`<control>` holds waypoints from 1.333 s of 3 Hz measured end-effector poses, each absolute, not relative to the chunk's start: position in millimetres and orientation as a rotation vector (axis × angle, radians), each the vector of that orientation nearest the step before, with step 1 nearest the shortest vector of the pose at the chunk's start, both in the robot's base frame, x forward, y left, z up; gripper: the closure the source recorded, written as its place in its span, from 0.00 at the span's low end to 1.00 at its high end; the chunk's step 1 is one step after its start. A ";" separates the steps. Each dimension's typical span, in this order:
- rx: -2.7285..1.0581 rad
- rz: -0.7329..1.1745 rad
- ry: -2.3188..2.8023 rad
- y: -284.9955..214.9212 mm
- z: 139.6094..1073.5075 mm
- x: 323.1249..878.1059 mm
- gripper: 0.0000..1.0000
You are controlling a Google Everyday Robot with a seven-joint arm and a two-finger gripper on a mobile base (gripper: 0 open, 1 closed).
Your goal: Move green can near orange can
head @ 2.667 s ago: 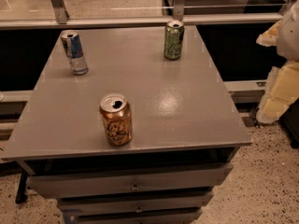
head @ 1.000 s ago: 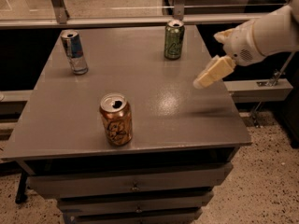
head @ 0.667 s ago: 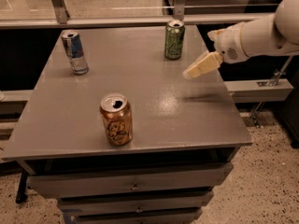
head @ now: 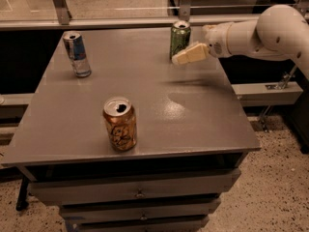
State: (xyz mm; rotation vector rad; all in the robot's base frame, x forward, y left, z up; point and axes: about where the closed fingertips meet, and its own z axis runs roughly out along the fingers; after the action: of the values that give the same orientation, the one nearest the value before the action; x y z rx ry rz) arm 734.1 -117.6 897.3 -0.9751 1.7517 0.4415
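The green can stands upright at the far right of the grey table. The orange can stands upright near the table's front edge, left of centre, with its top open. My gripper reaches in from the right on a white arm. It hangs above the table just to the right of the green can's lower half, close to it.
A slim blue-and-silver can stands at the far left of the table. Drawers sit under the tabletop. A metal rail and glass partition run behind the table. Speckled floor lies to the right.
My arm has swung in from the right edge and moved left and back across the table, and the gripper now sits beside the green can. The cans have not moved.
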 end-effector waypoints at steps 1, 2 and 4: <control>-0.909 0.462 1.722 -107.3 897.0 765.0 0.00; -0.844 0.482 1.717 -101.0 889.8 793.3 0.00; -0.748 0.598 1.734 -100.5 876.8 794.5 0.40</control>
State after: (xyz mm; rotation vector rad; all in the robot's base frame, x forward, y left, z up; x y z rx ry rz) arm 794.5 -100.5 876.8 -0.7484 1.7342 0.5983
